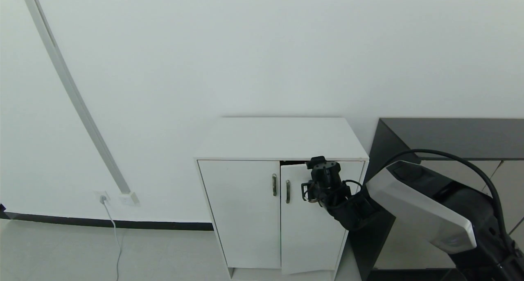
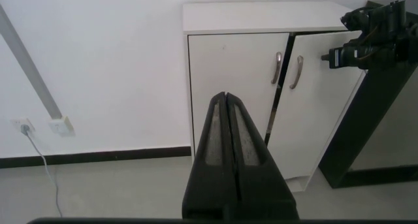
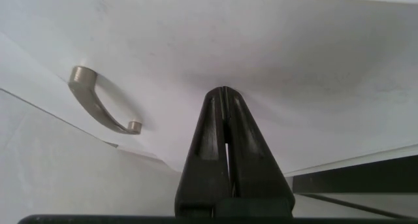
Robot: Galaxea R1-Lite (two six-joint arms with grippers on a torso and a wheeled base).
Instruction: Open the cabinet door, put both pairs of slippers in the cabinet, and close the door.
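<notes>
1. Plainly, in the head view the white cabinet [image 1: 282, 138] stands against the wall. Its left door [image 1: 241, 215] is flush and its right door [image 1: 311, 240] is slightly ajar, with a dark gap along the top edge. The right gripper [image 1: 308, 193] hangs just in front of the right door, beside the door handle [image 1: 287, 191] but apart from it.
2. In the left wrist view, the left gripper [image 2: 225, 100] has its fingers pressed together on nothing. It sits well back from the cabinet and is aimed roughly at the seam between the two doors. The right door leans outward at its free edge.
3. In the right wrist view, the right gripper [image 3: 225, 96] is likewise closed and empty, with only a sliver of light between its fingers. Its tips are very near the door face; whether they touch cannot be told. The door handle [image 3: 101, 106] arches off the panel to one side.
4. As for handling, the door looks like a light, stiff panel that will swing on its hinges in an arc rather than pull straight out. The handle is a slim, smooth metal bow and probably slippery. The best hold is likely around the middle of the bow, or hooked behind the door's free edge.
</notes>
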